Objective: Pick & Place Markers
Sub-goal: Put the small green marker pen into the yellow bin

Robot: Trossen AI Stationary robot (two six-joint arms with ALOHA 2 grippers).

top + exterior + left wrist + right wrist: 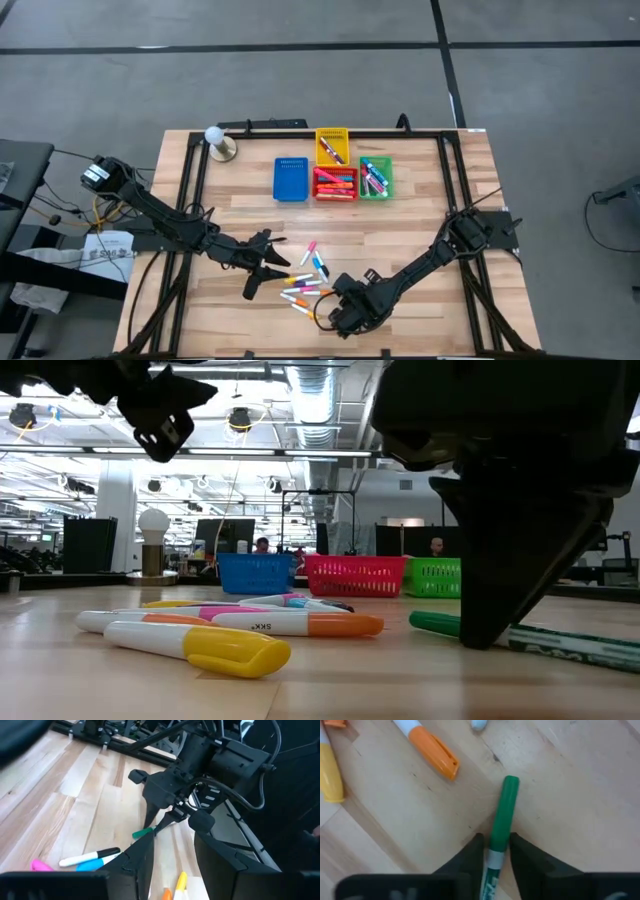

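Fingers, right gripper (496, 851): you have them closed in on the green marker (501, 817), one on each side of its barrel, touching or all but; the capped end juts out beyond the tips.
Marker axis: it runs along the fingers' reach, flat on the table (420, 215) near the front edge.
Nearer arm: your right; the left gripper (262, 272) hovers partly open, empty, just beside the loose markers (306, 285).
Bins at the back edge: blue bin (291, 179) looks empty; yellow bin (332, 145), red bin (335, 184) and green bin (376, 177) each hold markers.
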